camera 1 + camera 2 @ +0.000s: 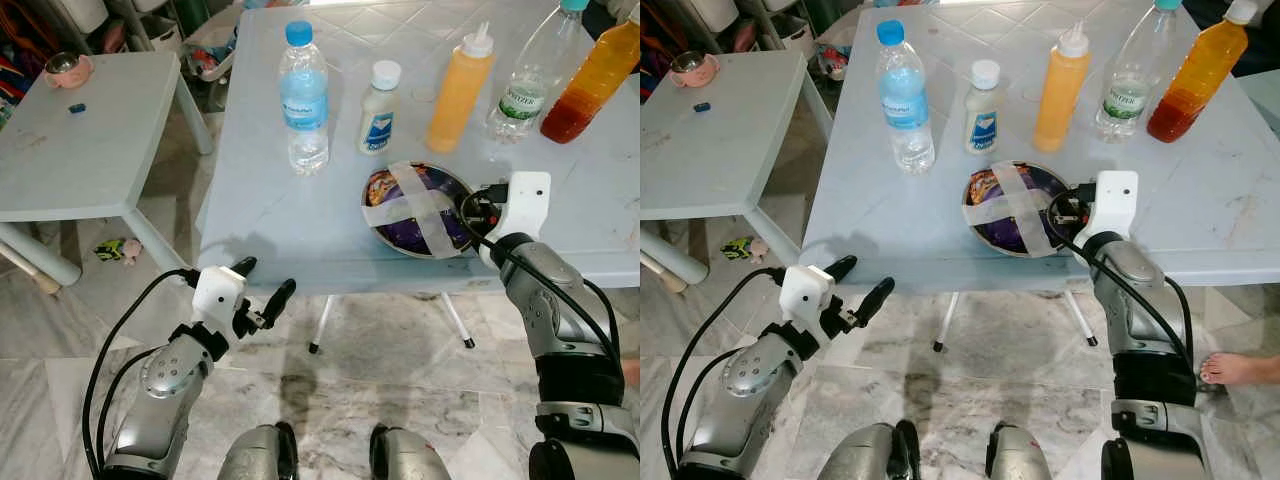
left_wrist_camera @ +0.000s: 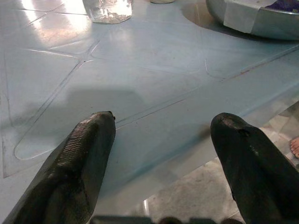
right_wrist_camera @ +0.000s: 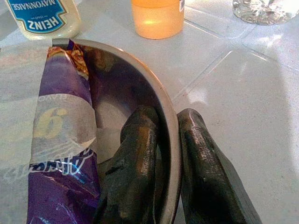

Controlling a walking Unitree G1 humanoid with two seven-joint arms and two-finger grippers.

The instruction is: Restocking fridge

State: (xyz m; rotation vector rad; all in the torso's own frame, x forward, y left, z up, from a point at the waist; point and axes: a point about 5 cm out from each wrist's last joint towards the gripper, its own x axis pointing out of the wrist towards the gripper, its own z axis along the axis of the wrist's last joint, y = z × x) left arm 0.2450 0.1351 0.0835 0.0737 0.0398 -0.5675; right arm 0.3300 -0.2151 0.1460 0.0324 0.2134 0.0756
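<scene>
Right end effector (image 3: 170, 154) pinches metal bowl (image 1: 385, 230) rim; wrist view reveals mayonnaise label; left end effector (image 1: 262, 288) open, empty

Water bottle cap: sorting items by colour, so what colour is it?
Blue, on the water bottle; clearest in left eye view.

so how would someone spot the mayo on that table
On the big pale blue table, a row of bottles stands behind the taped metal bowl. The mayo is second from the robot's left, between the blue-capped water bottle and the orange squeeze bottle: shortest, white, blue label.
</scene>
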